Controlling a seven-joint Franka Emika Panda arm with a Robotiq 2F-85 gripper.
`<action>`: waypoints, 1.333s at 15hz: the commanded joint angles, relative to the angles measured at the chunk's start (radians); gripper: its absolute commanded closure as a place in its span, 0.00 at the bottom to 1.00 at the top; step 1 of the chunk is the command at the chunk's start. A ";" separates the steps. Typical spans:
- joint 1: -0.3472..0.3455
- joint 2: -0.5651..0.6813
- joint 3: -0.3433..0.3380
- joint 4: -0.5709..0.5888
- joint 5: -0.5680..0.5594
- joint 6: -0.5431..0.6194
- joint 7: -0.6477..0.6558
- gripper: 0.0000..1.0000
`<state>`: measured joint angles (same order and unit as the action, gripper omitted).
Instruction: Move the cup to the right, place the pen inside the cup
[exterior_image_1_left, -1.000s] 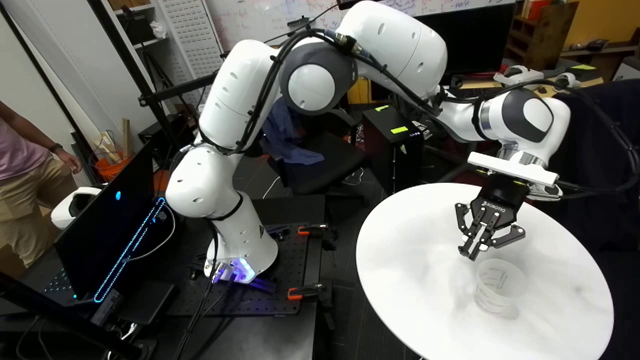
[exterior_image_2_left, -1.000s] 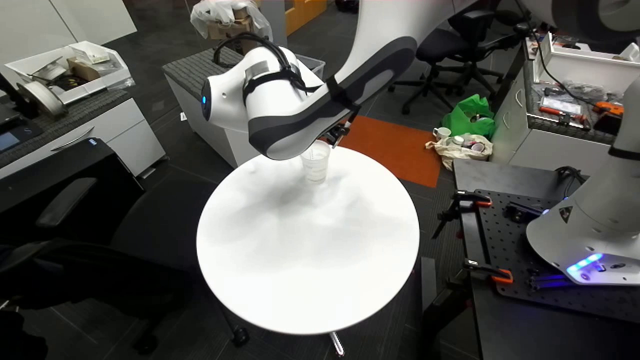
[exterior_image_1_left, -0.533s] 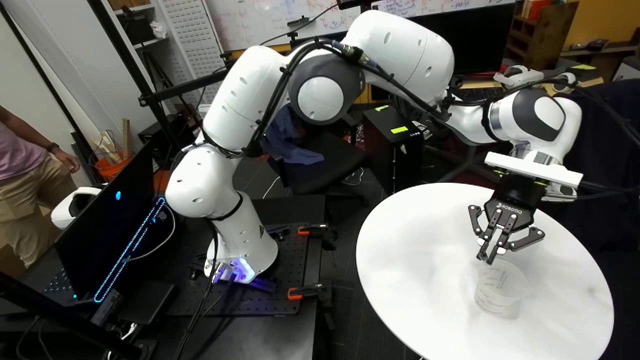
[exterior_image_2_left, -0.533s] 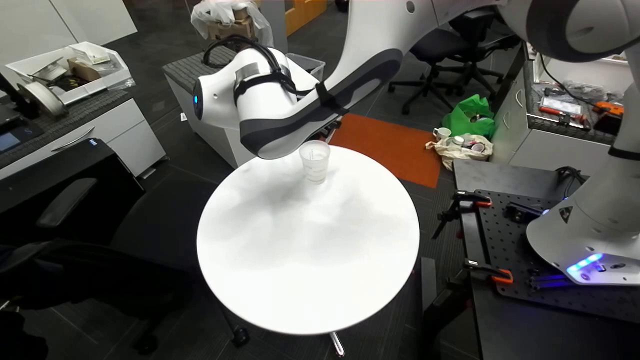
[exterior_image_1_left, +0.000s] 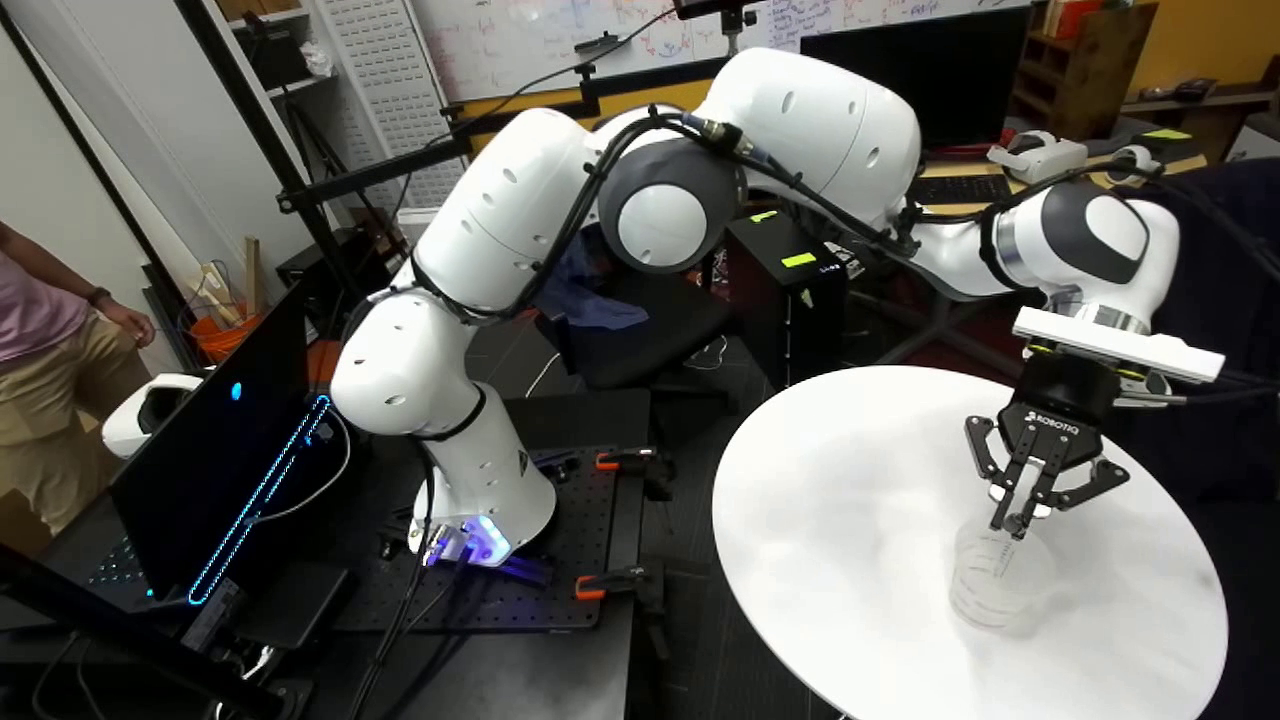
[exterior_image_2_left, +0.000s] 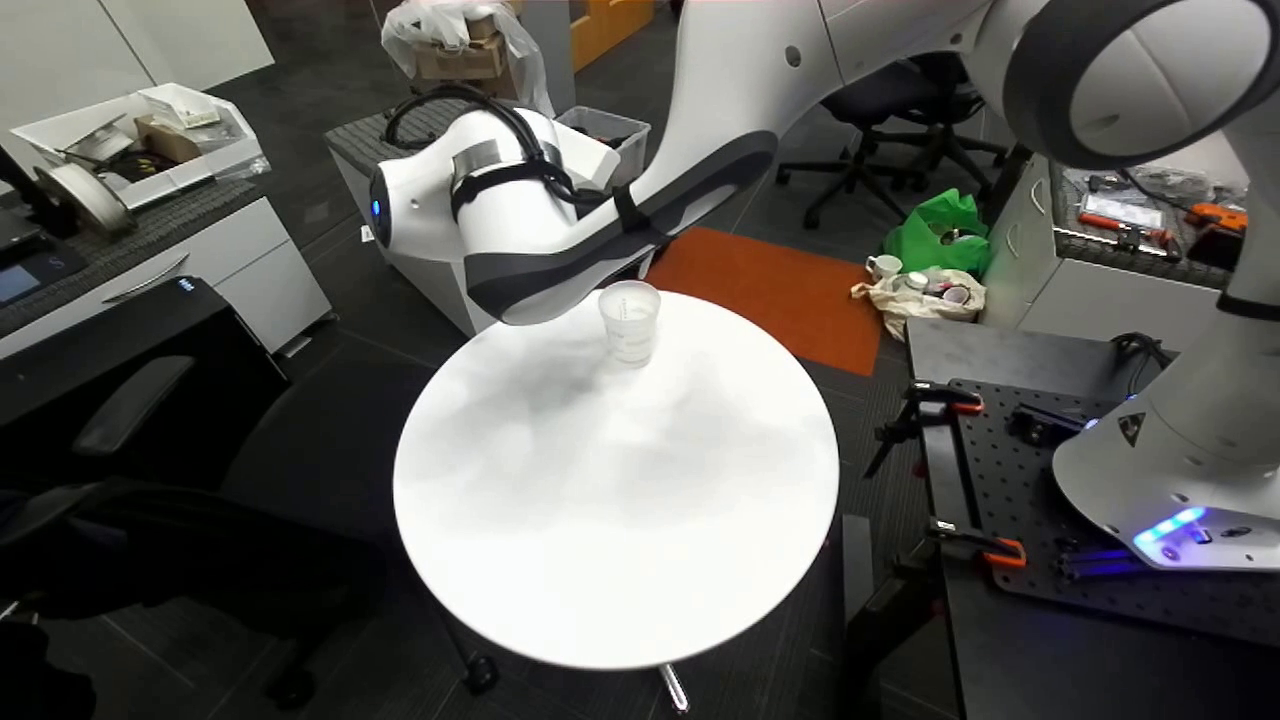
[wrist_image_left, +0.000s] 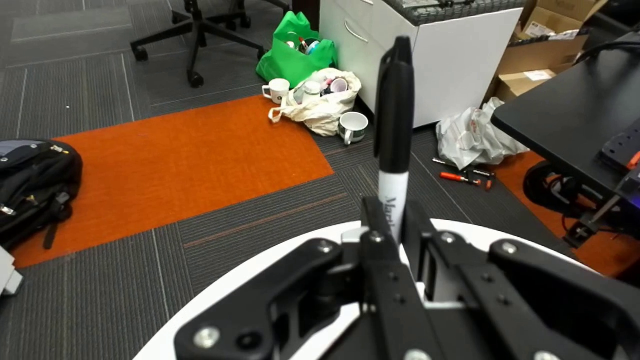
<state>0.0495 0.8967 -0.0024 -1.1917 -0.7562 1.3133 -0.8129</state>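
- While the jaws of the tool (wrist_image_left: 391, 215) stand drawn together, they are clamped on the pen (wrist_image_left: 395, 120), one on either side of its white barrel.
- The pen's black cap juts out past the jaws toward the top of the wrist view, its clip on the left there; lettering on the barrel is partly covered.
- In an exterior view the tips of the tool overlap the rim of the cup (exterior_image_1_left: 985, 590); whether they touch it, or whether the pen is over its mouth, I cannot tell.
- The cup, see-through and faint against the white, stands upright on the round table (exterior_image_2_left: 620, 520), toward the far side as seen in an exterior view.
- Seen from there, the arm (exterior_image_2_left: 740, 90) blocks the tool, and its bent wrist end shows near the cup.
- Beyond the table, the wrist view shows a green bag (wrist_image_left: 300, 57), a cream bag (wrist_image_left: 320, 115) beside it, a white mug (wrist_image_left: 278, 90) close to both, an orange mat (wrist_image_left: 190, 170) and a dark backpack (wrist_image_left: 40, 185).
- Along the border of an exterior view, a person (exterior_image_1_left: 45, 315) in pink and tan stands beyond a laptop (exterior_image_1_left: 230, 440).
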 joint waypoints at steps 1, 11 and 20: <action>0.009 0.060 -0.001 0.102 -0.024 -0.040 -0.089 0.97; 0.014 0.145 -0.008 0.218 0.001 -0.038 -0.191 0.97; 0.011 0.199 -0.016 0.296 0.029 -0.044 -0.181 0.25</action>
<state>0.0553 1.0656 -0.0057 -0.9643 -0.7517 1.3109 -0.9669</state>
